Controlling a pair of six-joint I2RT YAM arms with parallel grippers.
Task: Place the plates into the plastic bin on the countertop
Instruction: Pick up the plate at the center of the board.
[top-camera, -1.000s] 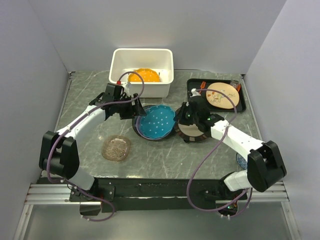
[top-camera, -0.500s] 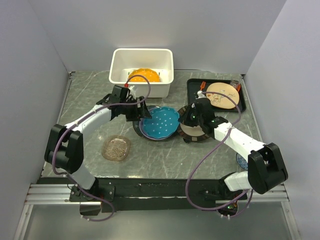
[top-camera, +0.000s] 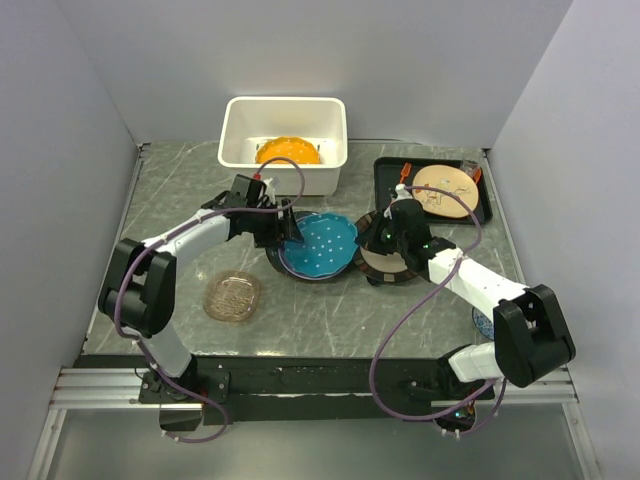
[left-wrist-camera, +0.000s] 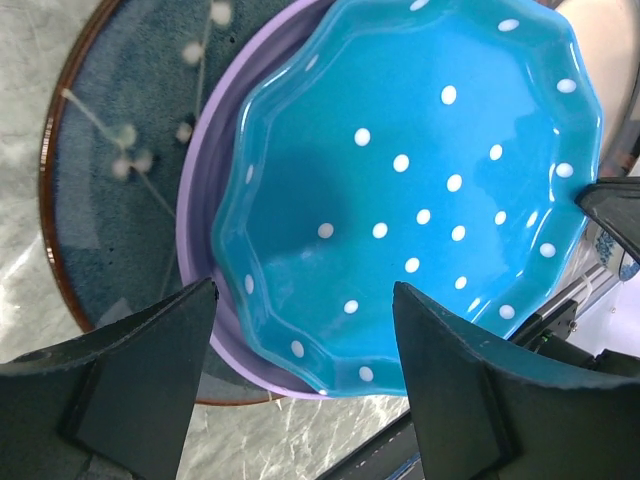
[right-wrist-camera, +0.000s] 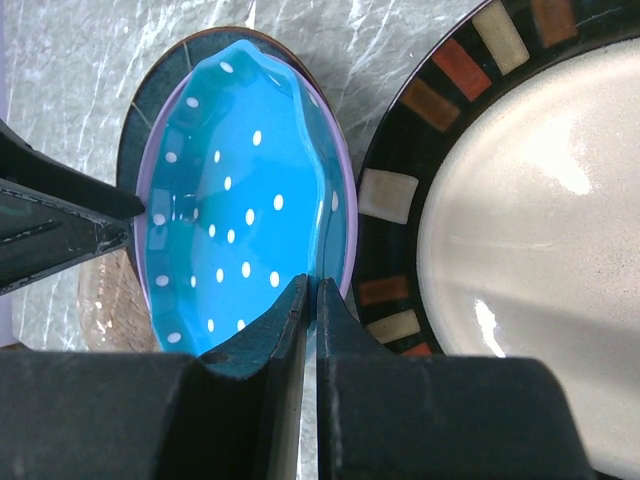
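A teal dotted plate (top-camera: 322, 243) lies on a lavender plate (left-wrist-camera: 200, 190), which lies on a dark teal plate (left-wrist-camera: 105, 190), at mid table. My right gripper (top-camera: 368, 238) is shut on the teal plate's right rim (right-wrist-camera: 230, 230); its fingertips (right-wrist-camera: 310, 290) pinch that rim, which looks tilted up. My left gripper (top-camera: 288, 232) is open at the plate's left edge, and its fingers (left-wrist-camera: 150, 370) straddle the near rim (left-wrist-camera: 400, 200). The white plastic bin (top-camera: 283, 115) at the back holds an orange plate (top-camera: 287, 151).
A dark-rimmed cream plate (top-camera: 392, 262) lies under my right gripper and shows in the right wrist view (right-wrist-camera: 520, 230). An amber glass plate (top-camera: 233, 297) is at front left. A black tray (top-camera: 388, 178) with a tan plate (top-camera: 445, 190) is at back right. A blue plate (top-camera: 481, 322) peeks out beside the right arm.
My left gripper has moved right, up to the teal plate's left edge. My right gripper, shut on the plate's right rim, has shifted slightly right and down with it.
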